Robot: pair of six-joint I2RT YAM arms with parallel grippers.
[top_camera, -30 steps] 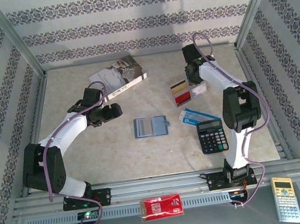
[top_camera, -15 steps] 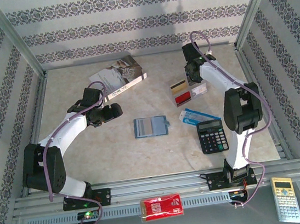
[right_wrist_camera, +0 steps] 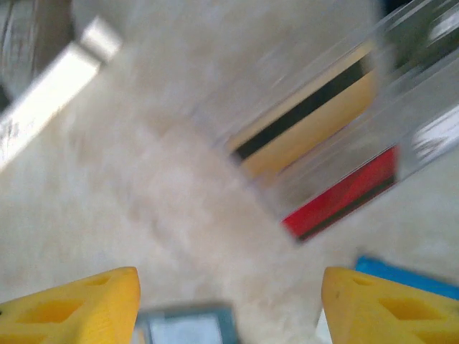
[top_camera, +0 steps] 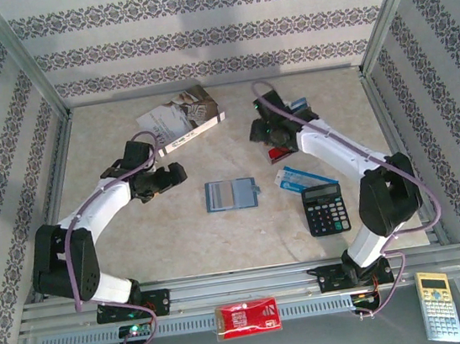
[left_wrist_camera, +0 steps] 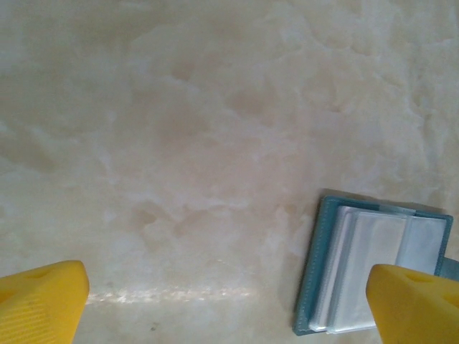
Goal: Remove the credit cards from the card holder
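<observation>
The card holder [top_camera: 231, 195], a blue-grey wallet, lies open and flat at mid-table, its clear slot pockets facing up. It also shows in the left wrist view as the card holder [left_wrist_camera: 373, 276] at lower right. My left gripper [top_camera: 175, 176] hovers to its left, open and empty; the left gripper [left_wrist_camera: 229, 304] has one yellow fingertip [left_wrist_camera: 43, 301] over bare table. My right gripper [top_camera: 261, 134] is open and empty above the table beside a clear stand [right_wrist_camera: 315, 136] holding a yellow card [right_wrist_camera: 315, 122] and a red card [top_camera: 280, 155]. The right wrist view is blurred; the card holder [right_wrist_camera: 186, 326] shows low between the fingers.
A grey-white book [top_camera: 180, 117] lies at the back left. A blue card [top_camera: 303, 180] and a black calculator [top_camera: 326, 208] lie right of the wallet. A red packet [top_camera: 247, 316] and a second calculator [top_camera: 438, 306] rest on the front rail.
My right arm has swung left and away from the card stand, and its jaws have spread wider. The left gripper has opened a little more and shifted slightly.
</observation>
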